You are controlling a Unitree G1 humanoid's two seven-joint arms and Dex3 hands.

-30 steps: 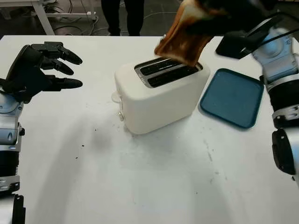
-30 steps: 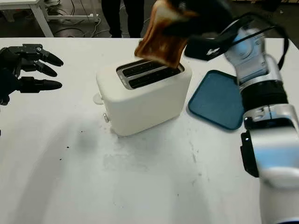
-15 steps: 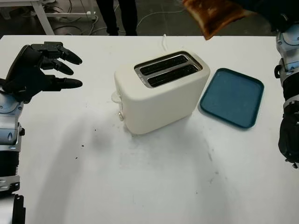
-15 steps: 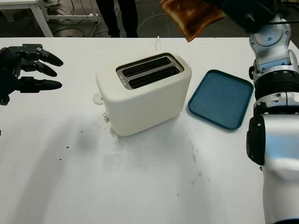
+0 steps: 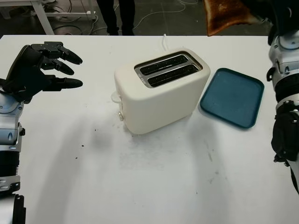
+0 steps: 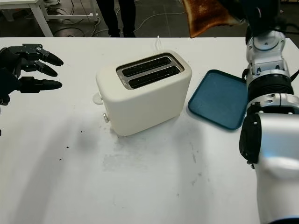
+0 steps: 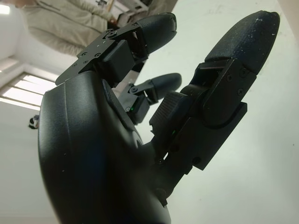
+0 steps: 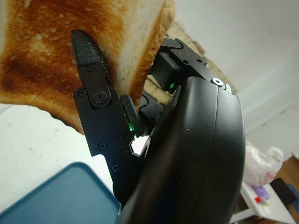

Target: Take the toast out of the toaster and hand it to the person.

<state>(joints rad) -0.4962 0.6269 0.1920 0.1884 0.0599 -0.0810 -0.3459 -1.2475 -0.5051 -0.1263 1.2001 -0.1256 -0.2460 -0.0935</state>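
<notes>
Your right hand [image 8: 140, 140] is clamped on the toast [image 6: 205, 16], one finger [image 8: 91, 77] pressed flat across the browned face with the others behind the slice. A second ago this hand held the slice just above the toaster's slots; it has since carried it up and away toward the far edge of the table, and the slice now sits high at the top of the head views, well clear of the toaster [image 5: 159, 91]. That means the extraction step is done — both slots read empty — and what remains, as a judgement, is the handover.

Below and to the near side of the hand lies the blue tray [image 5: 232, 96], just beside the toaster. Beyond the hand, across the table's far edge, a person's legs [image 5: 117, 14] stand on the floor; no receiving hand is visible, so expect to extend further before release.

The toast is unevenly browned — darker, near-scorched along one edge, paler toward the crust — and appears rigid and whole.

Your left hand [image 5: 35, 70] is open, hovering over the table well apart from the toaster, unchanged over the last second.
</notes>
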